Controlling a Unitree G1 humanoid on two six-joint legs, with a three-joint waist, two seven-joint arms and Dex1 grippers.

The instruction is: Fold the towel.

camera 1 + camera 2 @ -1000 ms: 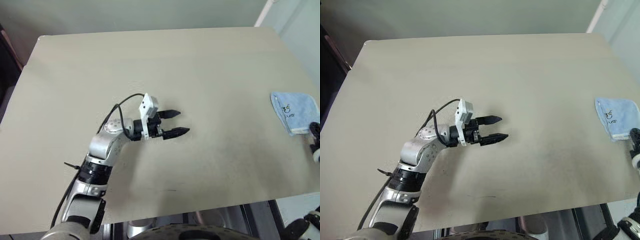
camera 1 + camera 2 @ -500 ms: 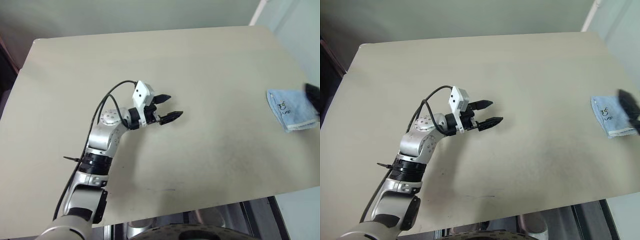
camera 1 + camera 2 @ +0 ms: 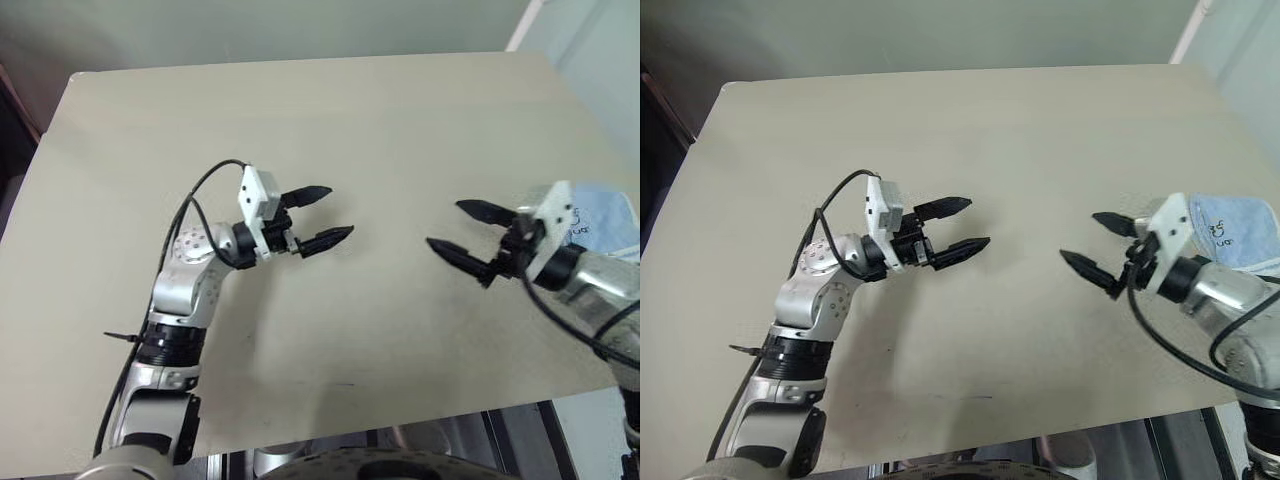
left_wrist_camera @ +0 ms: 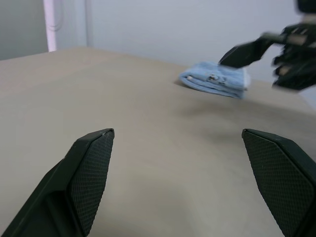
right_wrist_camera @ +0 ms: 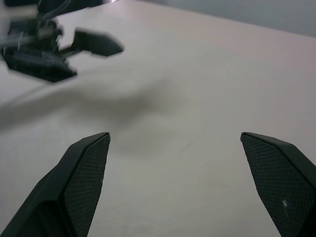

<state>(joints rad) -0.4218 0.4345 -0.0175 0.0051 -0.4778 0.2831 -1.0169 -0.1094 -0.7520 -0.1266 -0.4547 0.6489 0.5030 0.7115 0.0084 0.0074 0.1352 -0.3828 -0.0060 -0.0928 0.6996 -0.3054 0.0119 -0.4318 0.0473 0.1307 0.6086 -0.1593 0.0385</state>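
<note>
— Any writing to read here?

— Only a small dark printed mark [image 3: 1217, 232] on the light-blue towel [image 3: 1240, 232], which lies at the table's right edge.

— Can you make it out?

— Not really. It may be a little figure with a few letters beneath, but it is too small to read. Nothing else carries text.

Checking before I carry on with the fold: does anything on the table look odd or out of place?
The towel lies flat, already doubled over, at the table's right edge, behind the right claw. Both that and the left claw are open and empty, pointing at each other over bare tabletop. Nothing spilled or damaged.
</note>
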